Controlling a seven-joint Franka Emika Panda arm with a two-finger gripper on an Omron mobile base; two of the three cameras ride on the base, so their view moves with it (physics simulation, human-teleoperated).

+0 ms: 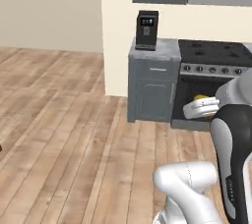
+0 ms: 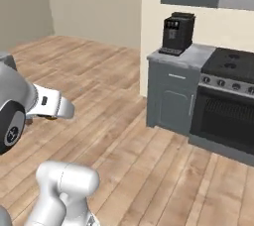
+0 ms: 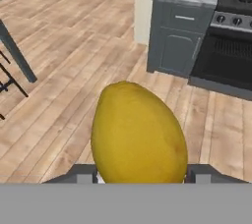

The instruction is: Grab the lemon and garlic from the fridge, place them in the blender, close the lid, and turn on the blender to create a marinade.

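The lemon [image 3: 138, 129], yellow and oval, sits large in the lower middle of the hand view, between the two dark fingertips. My gripper [image 3: 140, 174] is shut on it. In the left base view the gripper [image 1: 199, 107] hangs at the right in front of the oven, with the lemon [image 1: 201, 98] showing as a yellow patch in it. The right base view has the white hand [image 2: 49, 106] at the left, over the wooden floor. The garlic, fridge, blender and lid are out of view.
A grey base cabinet [image 1: 152, 88] stands ahead with a black coffee machine [image 1: 146, 30] on top. A black stove with oven [image 1: 211, 70] adjoins it on the right. Dark chair legs [image 3: 15, 51] stand at the left of the hand view. Wooden floor [image 1: 64, 134] lies open to the left.
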